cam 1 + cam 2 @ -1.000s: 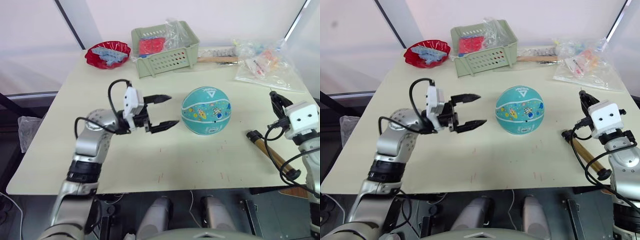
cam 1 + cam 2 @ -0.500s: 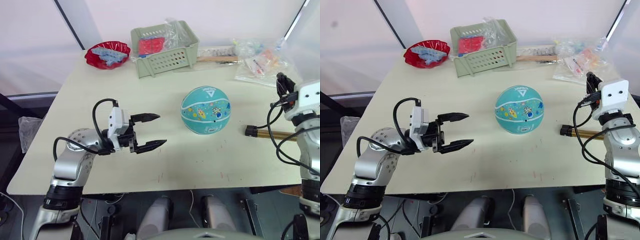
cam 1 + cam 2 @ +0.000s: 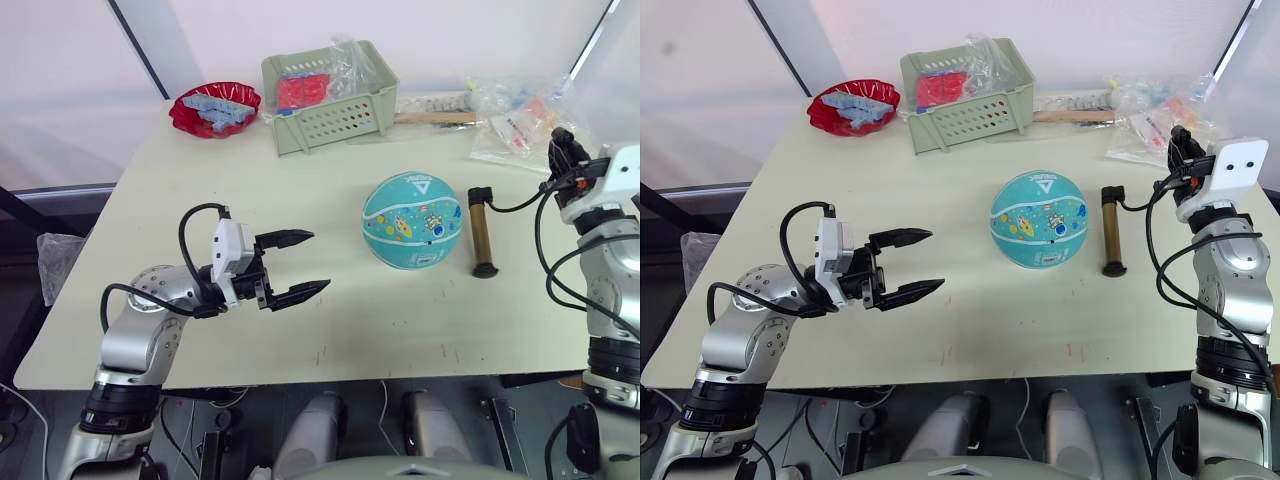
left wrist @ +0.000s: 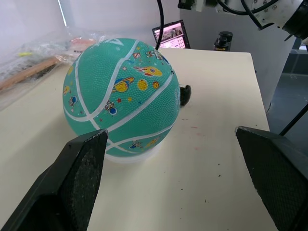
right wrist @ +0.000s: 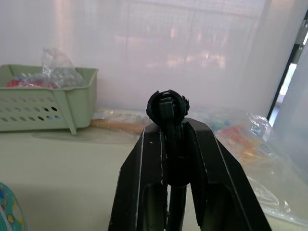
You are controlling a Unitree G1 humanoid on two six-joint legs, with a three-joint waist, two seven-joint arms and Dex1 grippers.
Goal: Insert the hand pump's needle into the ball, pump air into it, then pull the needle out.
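Currently we see the ball [image 3: 411, 220] resting on the table [image 3: 400, 320] at centre frame, with its white triangle logo facing up. The pump [image 3: 480, 232] lies flat just right of the ball, near it but not touching, with its long axis running toward the upper and lower frame edges. A thin black hose [image 3: 515, 203] runs from the pump's upper end up to the right gripper [image 3: 562, 148] at the right edge of the frame.

In the right wrist view that gripper's fingers [image 5: 144, 187] are closed on a small black fitting [image 5: 167, 107], which we judge to be the needle end of the hose. The needle pin itself is too small to make out.

The left gripper [image 3: 295, 265] hovers at lower left of centre, its jaws spread wide and empty, pointing at the ball and well apart from it.

Handling notes:
- We judge the ball light, round and free to roll; its pebbled rubber should grip well. We would brace it across its widest part with the left gripper.
- The hose is limp; the pump body will drag behind it.
- The pin is likely thin and easily bent; we would hold the fitting and push straight
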